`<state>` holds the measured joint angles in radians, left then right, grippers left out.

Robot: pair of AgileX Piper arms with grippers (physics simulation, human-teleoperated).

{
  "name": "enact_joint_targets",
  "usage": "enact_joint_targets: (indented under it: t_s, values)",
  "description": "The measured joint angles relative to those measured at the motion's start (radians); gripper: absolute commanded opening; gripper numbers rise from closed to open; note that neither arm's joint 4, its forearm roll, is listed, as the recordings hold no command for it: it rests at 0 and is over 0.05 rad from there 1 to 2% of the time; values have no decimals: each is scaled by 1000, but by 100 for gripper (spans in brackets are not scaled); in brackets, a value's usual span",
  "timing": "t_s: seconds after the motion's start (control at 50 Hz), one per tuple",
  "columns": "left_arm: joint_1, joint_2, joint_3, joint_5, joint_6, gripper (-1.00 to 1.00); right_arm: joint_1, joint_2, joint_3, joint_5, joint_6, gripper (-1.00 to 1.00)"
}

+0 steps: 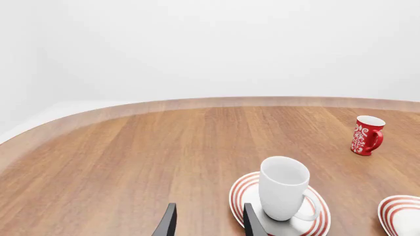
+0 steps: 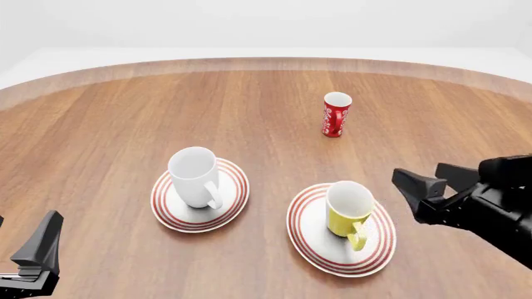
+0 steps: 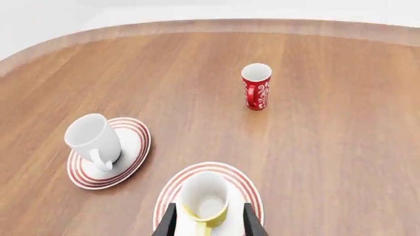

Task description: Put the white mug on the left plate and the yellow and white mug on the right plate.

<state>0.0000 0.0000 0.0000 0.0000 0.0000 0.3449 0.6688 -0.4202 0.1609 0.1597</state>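
The white mug (image 2: 194,177) stands upright on the left plate (image 2: 238,194), handle towards the near side. On the right plate (image 2: 378,240) the yellow and white mug (image 2: 349,208) stands upright too. My right gripper (image 2: 428,177) hovers open to the right of that mug, apart from it; in the right wrist view the yellow and white mug (image 3: 204,199) lies beyond the right gripper (image 3: 208,223). My left gripper (image 2: 25,227) is low at the near left, open and empty. In the left wrist view the left gripper (image 1: 208,219) is short of the white mug (image 1: 284,188).
A slim red cup (image 2: 336,114) with white marks stands upright farther back, right of centre. The wooden table's curved far edge (image 2: 266,62) runs behind it.
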Motion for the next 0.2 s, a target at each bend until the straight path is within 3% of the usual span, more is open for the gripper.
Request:
enact_joint_targets:
  t_s: [0.2]
  values:
    - [0,0,0,0,0,100,-48,-135,-52,33,-27,100]
